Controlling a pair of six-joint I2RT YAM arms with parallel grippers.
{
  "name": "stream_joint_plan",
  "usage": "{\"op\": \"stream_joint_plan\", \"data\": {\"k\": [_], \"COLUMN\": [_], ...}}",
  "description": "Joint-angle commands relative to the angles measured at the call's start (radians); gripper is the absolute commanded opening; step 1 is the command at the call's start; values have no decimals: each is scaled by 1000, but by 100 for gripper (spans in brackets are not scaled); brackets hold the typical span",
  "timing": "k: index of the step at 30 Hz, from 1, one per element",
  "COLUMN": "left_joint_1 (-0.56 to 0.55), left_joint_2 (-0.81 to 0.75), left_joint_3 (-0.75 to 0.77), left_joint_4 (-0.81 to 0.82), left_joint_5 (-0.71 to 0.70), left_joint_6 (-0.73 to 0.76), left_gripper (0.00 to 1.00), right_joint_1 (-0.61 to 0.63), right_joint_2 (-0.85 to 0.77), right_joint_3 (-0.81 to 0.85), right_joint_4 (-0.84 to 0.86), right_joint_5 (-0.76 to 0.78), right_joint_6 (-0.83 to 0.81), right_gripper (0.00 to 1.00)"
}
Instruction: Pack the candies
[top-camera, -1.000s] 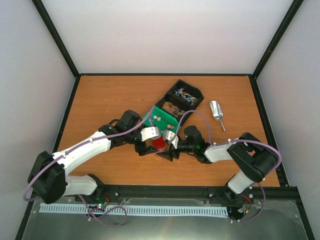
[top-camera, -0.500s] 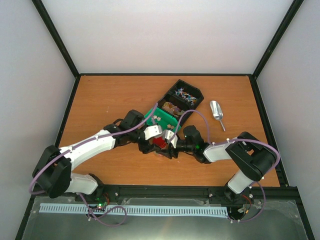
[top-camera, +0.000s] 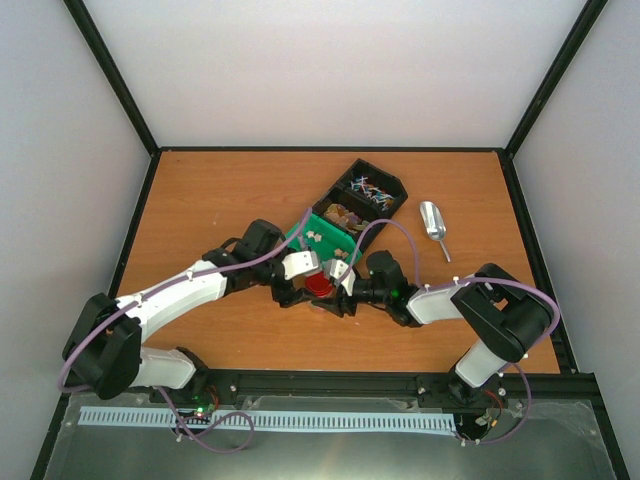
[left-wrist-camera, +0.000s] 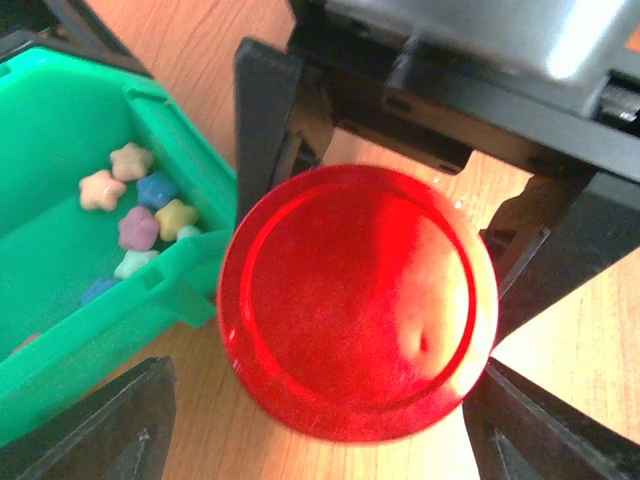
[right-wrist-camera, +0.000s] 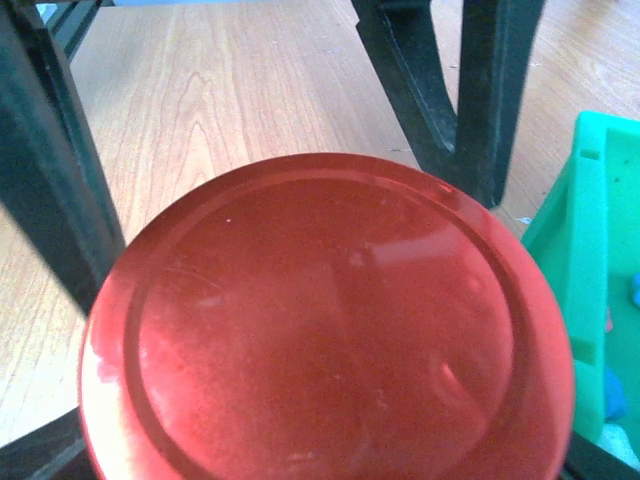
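A red round lid (top-camera: 320, 284) is held above the table between both grippers; what is under it is hidden. It fills the left wrist view (left-wrist-camera: 357, 300) and the right wrist view (right-wrist-camera: 330, 330). My right gripper (top-camera: 337, 283) has its fingers (left-wrist-camera: 268, 150) pressed against both sides of the lid. My left gripper (top-camera: 306, 279) straddles the lid with its fingers (left-wrist-camera: 110, 425) wide apart, and table shows beside one. Pastel star-shaped candies (left-wrist-camera: 135, 205) lie in a green bin (left-wrist-camera: 190, 190) right next to the lid.
The green bin (top-camera: 300, 236) touches a black divided tray (top-camera: 395, 205) holding wrapped and brownish candies (top-camera: 370, 188). A metal scoop (top-camera: 432, 222) lies to its right. The bin's wall (right-wrist-camera: 590, 250) is just beyond the lid.
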Motion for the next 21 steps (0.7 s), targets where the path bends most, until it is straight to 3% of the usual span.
{"op": "stream_joint_plan", "data": {"k": [1,7,13,17,21], "left_joint_1": [68,92,73,-10,-73], "left_joint_2": [-14,-31,-117,-110,-85], "left_joint_3": [7,-6,-44,-31,-13], "left_joint_4": [26,5,-38,-7,54], "left_joint_5": [-48,-41,72,43,15], "left_joint_6": [31,38,111,35,-60], "left_gripper": [79,77,76,77,86], "right_joint_1": [11,12,12,11,12], "right_joint_2": [-1,-9,-10,-6,-6], "right_joint_3": [-8,-14,-14,-13,-14], "right_joint_4": [23,20,19,18,17], "right_joint_5": [-29,-26,-15,-11,-9], "right_joint_6": [-27,-30,-27,-24,-24], "right_gripper": [55,52,52,52,51]}}
